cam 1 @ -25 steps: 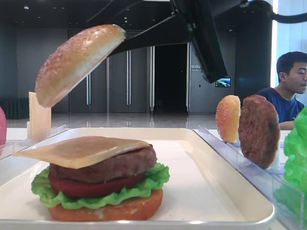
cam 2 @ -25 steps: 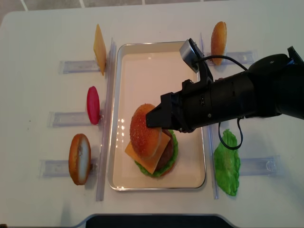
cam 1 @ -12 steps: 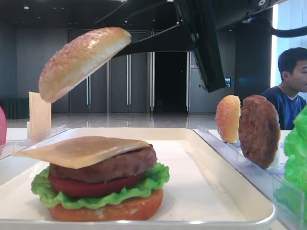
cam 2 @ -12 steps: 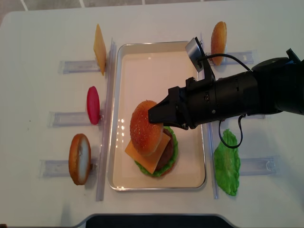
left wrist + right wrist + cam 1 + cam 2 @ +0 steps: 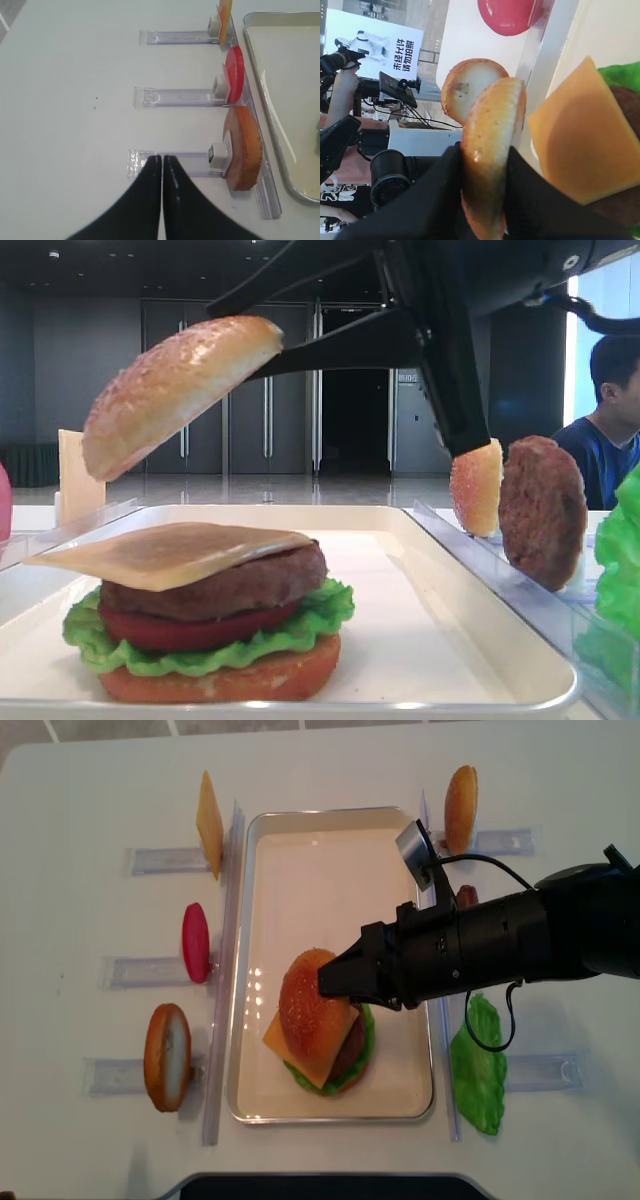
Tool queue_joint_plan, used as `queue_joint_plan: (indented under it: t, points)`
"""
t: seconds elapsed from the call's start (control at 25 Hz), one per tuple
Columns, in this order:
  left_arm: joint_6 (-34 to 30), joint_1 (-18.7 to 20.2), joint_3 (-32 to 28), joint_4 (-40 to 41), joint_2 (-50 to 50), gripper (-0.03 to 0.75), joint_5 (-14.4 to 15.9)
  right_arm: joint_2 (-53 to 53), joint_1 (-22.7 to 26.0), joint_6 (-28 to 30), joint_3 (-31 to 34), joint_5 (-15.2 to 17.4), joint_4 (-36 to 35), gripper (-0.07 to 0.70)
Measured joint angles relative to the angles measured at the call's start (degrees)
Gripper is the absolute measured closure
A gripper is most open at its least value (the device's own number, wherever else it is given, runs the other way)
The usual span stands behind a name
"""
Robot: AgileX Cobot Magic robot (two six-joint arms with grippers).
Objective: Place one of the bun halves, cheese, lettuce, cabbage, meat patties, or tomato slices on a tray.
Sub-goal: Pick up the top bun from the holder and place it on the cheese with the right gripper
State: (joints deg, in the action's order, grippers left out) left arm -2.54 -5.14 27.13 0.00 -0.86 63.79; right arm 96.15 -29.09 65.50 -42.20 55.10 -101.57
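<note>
My right gripper is shut on a domed golden bun half, tilted in the air above a stack on the cream tray. In the right wrist view the black fingers pinch the bun's edge from both sides. The stack has cheese on top, then a meat patty, a tomato slice, lettuce and a flat bun at the bottom. My left gripper is shut and empty, high over the table beside a rack with another bun half.
Clear racks flank the tray. On the left stand a cheese slice, a tomato slice and a bun. On the right are a bun, a patty and lettuce. A person sits beyond the table.
The right gripper has carried the bun half a little to the right and nearer the stack's middle. The left gripper has not moved.
</note>
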Motion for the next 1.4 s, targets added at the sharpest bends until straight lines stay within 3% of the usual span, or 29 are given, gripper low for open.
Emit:
queue_joint_plan:
  t: [1.4]
  points:
    - [0.0,0.0,0.0,0.0,0.0,0.715,0.0,5.1,0.0,0.6,0.0,-0.1,-0.9,0.421]
